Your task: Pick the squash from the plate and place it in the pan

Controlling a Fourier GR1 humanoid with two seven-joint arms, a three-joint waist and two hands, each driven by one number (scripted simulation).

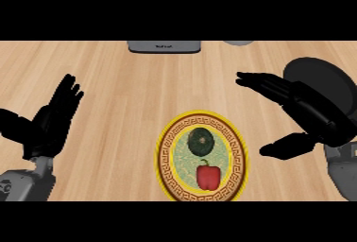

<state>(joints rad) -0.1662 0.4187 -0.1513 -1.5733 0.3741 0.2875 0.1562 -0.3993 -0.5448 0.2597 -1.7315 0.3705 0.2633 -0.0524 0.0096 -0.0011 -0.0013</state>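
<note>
A dark green round squash (201, 141) lies on the far half of a yellow-rimmed patterned plate (169, 156), low in the middle of the wooden counter. A red bell pepper (208, 175) lies just in front of it on the near half. The black pan (327, 78) sits at the right, partly hidden by my right hand (317, 116). That hand hovers open to the right of the plate, fingers stretched toward the upper left and thumb pointing at the plate. My left hand (49, 123) rests open at the left edge, fingers up.
A grey appliance (165, 46) stands at the counter's far edge, with a pale grey object (239, 42) to its right. Bare wooden counter lies between the plate and both hands.
</note>
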